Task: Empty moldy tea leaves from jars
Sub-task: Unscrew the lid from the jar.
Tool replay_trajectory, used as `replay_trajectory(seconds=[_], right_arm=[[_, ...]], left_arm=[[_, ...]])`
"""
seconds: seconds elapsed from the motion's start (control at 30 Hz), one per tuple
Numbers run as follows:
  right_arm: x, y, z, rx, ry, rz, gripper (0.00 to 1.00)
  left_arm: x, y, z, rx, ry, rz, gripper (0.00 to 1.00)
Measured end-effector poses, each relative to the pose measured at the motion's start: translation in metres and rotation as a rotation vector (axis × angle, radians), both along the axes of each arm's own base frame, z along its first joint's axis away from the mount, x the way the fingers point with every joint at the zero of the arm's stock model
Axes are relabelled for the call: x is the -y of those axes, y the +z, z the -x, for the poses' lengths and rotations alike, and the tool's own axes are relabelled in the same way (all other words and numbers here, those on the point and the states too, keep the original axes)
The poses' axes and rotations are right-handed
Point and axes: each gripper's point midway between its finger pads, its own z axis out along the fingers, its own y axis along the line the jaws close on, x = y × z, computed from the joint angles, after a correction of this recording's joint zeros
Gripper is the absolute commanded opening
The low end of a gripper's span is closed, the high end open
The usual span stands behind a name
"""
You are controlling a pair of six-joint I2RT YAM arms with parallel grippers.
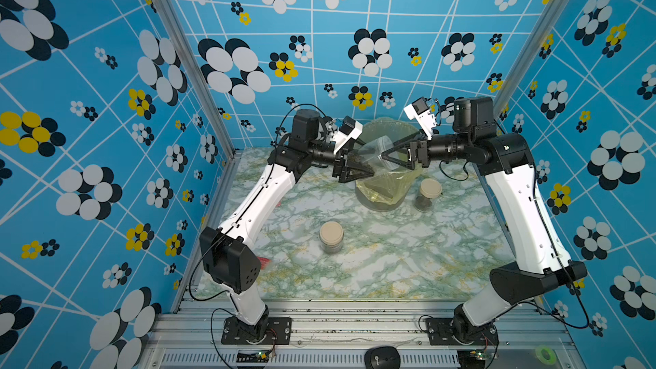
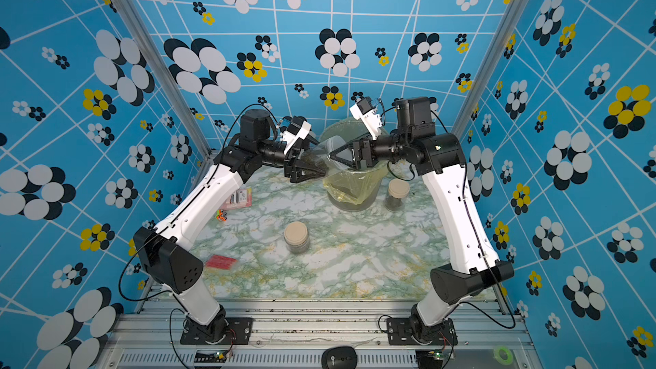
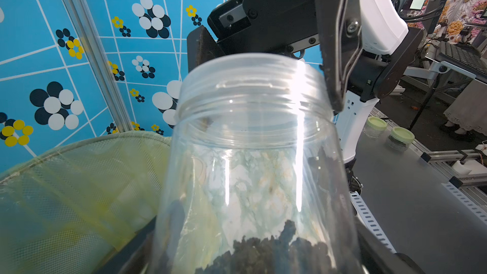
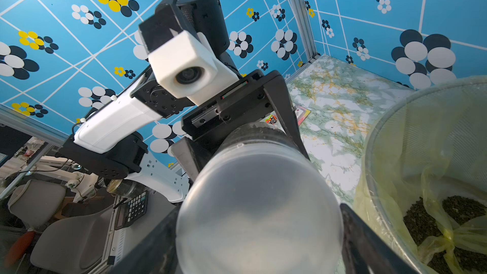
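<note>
Jar (image 3: 253, 154) nearest, clamped in left gripper (image 1: 365, 162), tilted near bin (image 1: 380, 205) for dumping leaves (image 3: 263, 253); right gripper (image 1: 385, 154) pinches lid (image 4: 258, 214), maybe loose.

A green-veined marble table (image 2: 355, 264) sits inside blue flower-print walls (image 2: 71, 136). A mesh bin (image 1: 383, 206) lined with a yellow bag (image 1: 376, 186) stands near the back edge, right of middle. By the left edge lie a red packet (image 2: 220, 261), a small orange toy (image 2: 220, 215) and a carded pack (image 2: 241, 197). On the metal rail (image 2: 319, 317) along the front edge rest a black mouse (image 2: 340, 358) and a green tape roll (image 2: 502, 353).
</note>
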Motion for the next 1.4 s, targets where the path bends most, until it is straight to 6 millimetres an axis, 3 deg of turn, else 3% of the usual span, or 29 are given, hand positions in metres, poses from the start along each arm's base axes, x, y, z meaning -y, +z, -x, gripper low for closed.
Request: replay_trajectory(seconds=[0.7, 1.0, 1.4], right_arm=[[0.007, 0.003, -0.001, -0.031, -0.015, -0.026, 0.65], [0.030, 0.008, -0.008, -0.017, -0.098, -0.019, 0.64], [0.039, -0.006, -0.007, -0.063, -0.175, 0.015, 0.62]], left_arm=[[0.005, 0.002, -0.001, 0.027, 0.012, 0.004, 0.46], [-0.002, 0.007, -0.003, 0.047, 0.023, 0.013, 0.46], [-0.006, 0.009, -0.001, 0.095, 0.036, 0.025, 0.46]])
